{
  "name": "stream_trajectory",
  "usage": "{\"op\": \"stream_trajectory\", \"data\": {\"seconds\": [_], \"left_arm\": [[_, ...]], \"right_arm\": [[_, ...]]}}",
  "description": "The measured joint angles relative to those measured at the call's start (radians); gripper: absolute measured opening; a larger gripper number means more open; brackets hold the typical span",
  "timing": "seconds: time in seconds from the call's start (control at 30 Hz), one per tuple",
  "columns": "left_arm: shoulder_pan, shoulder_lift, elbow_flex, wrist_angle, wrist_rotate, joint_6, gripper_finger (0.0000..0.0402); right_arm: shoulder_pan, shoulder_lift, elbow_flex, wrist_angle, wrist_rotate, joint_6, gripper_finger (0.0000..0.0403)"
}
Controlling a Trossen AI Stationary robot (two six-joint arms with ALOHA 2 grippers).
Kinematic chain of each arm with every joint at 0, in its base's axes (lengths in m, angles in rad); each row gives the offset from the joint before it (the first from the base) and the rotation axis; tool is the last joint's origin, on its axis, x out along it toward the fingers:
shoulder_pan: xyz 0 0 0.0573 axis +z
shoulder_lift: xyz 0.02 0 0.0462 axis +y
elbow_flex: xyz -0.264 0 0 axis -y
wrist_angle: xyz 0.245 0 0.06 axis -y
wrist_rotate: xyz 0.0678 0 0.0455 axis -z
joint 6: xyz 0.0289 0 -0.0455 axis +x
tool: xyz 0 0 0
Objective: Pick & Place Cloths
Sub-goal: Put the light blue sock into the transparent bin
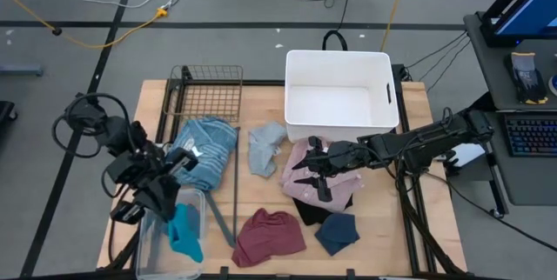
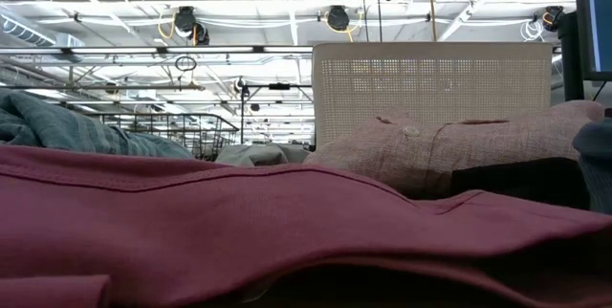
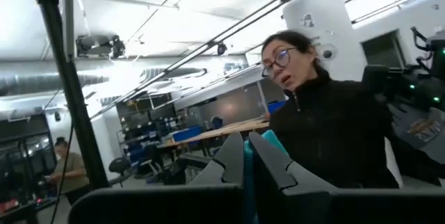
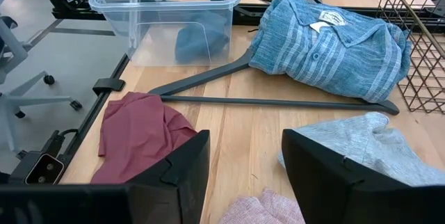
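My left gripper [image 1: 174, 203] [image 3: 247, 144] is at the table's near left, over a clear plastic bin [image 1: 150, 247], and is shut on a teal cloth [image 1: 184, 232]. My right gripper [image 1: 313, 172] [image 4: 245, 175] hangs open above the pink shirt [image 1: 300, 160] [image 2: 459, 145], clear of it. The other cloths lie on the table, except a darker blue one in the bin. The blue striped top [image 1: 207, 148] and a grey-blue piece [image 1: 265, 148] are near the middle. A maroon piece [image 1: 270, 236], a black piece [image 1: 312, 212] and a navy piece [image 1: 338, 233] lie toward the near edge. My left gripper pinches the teal cloth between its two fingers. A strip of it [image 3: 247, 182] shows in the slit between them, and a bit [image 3: 268, 140] sticks out past the tips. The fingers slant upward. The cloth hangs below them, its lower part [image 4: 198, 43] above the clear bin.
A white tub [image 1: 296, 97] stands at the far middle, a wire basket [image 1: 207, 93] at the far left. A dark hanger [image 1: 233, 195] lies by the striped top. A person [image 3: 327, 126] stands off the table's near side.
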Motion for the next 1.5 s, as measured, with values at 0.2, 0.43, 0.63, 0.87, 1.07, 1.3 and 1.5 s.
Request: {"op": "stream_trajectory", "data": {"seconds": [0.2,0.43,0.63,0.87,1.07,1.3,1.5], "left_arm": [[-0.028,0.001,0.0,-0.006,-0.133,-0.07,0.0],[-0.043,0.024,0.0,-0.071,-0.48,-0.404,0.0],[-0.056,0.025,0.0,-0.23,-0.688,-0.717,0.0],[-0.097,0.023,0.0,-0.379,-0.828,-1.034,0.0],[-0.131,0.017,0.0,-0.569,-0.834,-1.317,0.0],[-0.16,-0.023,0.0,-0.827,-0.729,-1.663,0.0],[-0.198,-0.079,0.0,-0.93,-0.596,-1.862,0.0]], "right_arm": [[0.0,0.0,0.0,0.0,0.0,0.0,0.0169],[0.0,0.0,0.0,0.0,0.0,0.0,0.0169],[0.0,0.0,0.0,0.0,0.0,0.0,0.0167],[0.0,0.0,0.0,0.0,0.0,0.0,0.0167],[0.0,0.0,0.0,0.0,0.0,0.0,0.0167],[0.0,0.0,0.0,0.0,0.0,0.001,0.0166],[0.0,0.0,0.0,0.0,0.0,0.003,0.0165]]}}
